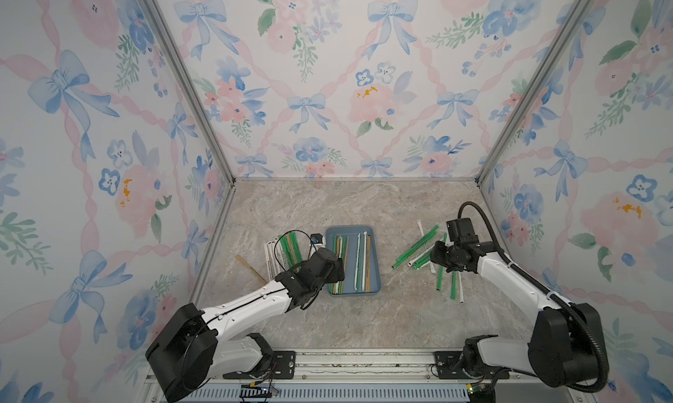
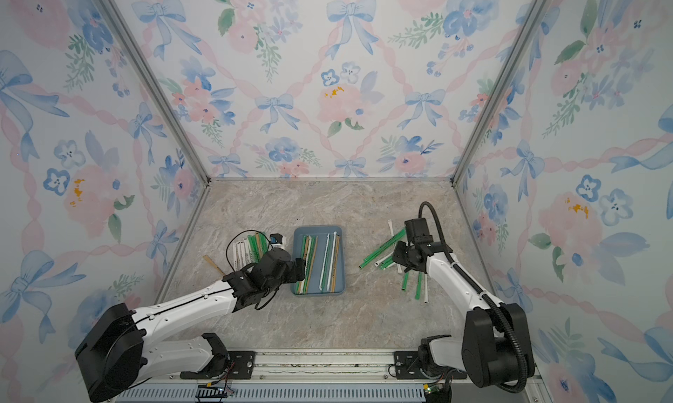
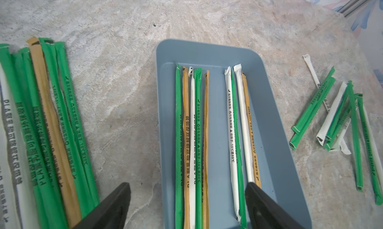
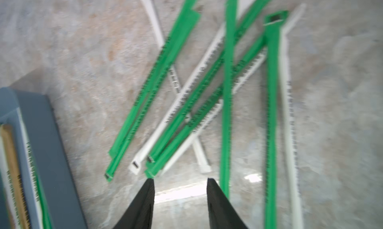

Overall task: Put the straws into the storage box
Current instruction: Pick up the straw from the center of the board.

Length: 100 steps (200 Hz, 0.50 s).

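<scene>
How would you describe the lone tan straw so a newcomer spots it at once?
Find the slate-blue storage box mid-table. On the robot's left of it lies a neat row of straws. Farther left still, one tan straw lies alone, slanted where the row runs parallel to the box.

A marbled grey-beige tabletop [image 1: 364,208] sits between wallpaper [image 1: 327,55] of pink flowers and blue bows, with silvery corner posts [image 1: 191,91], probably aluminium, and a metal rail [image 1: 364,361] in front
</scene>
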### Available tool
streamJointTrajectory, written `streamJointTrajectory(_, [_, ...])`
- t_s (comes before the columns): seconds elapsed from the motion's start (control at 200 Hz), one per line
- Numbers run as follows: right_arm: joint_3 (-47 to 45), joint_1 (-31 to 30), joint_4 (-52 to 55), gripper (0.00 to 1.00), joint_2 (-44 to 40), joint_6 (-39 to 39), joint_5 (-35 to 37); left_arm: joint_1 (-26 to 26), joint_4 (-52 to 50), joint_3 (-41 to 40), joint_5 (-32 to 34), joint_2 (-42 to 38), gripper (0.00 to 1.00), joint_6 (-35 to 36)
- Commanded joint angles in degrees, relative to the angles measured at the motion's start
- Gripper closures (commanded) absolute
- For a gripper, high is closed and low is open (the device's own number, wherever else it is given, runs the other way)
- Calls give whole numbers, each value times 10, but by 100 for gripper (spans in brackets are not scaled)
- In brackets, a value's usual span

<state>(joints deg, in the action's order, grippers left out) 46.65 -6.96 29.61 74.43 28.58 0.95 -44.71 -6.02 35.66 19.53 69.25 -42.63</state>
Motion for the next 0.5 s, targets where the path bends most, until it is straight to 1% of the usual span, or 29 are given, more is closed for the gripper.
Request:
streamJointTrajectory(0.0, [-21,55,33,55,-12,-38,7,3,-3,-7,9,-2,6,8])
streamJointTrajectory(0.1, [-33,106,26,56,-3,-50,-13,2,-3,-7,8,3,2,9])
streamJointTrajectory(0.15, [-35,119,19,59,6,-55,-28,3,-3,-7,9,4,2,9])
streamJointTrajectory(0.19, [-35,121,15,63,12,-60,-39,3,-3,-8,9,5,2,9])
streamJointTrajectory(0.24, [-34,119,14,65,21,-64,-43,3,-3,-10,10,5,2,11])
streamJointTrajectory(0.355, [-27,118,23,66,43,-68,-20,3,-2,-12,10,3,2,11])
streamJointTrajectory(0.495, [-21,119,21,69,73,-73,-15,4,-2,-17,16,0,2,13])
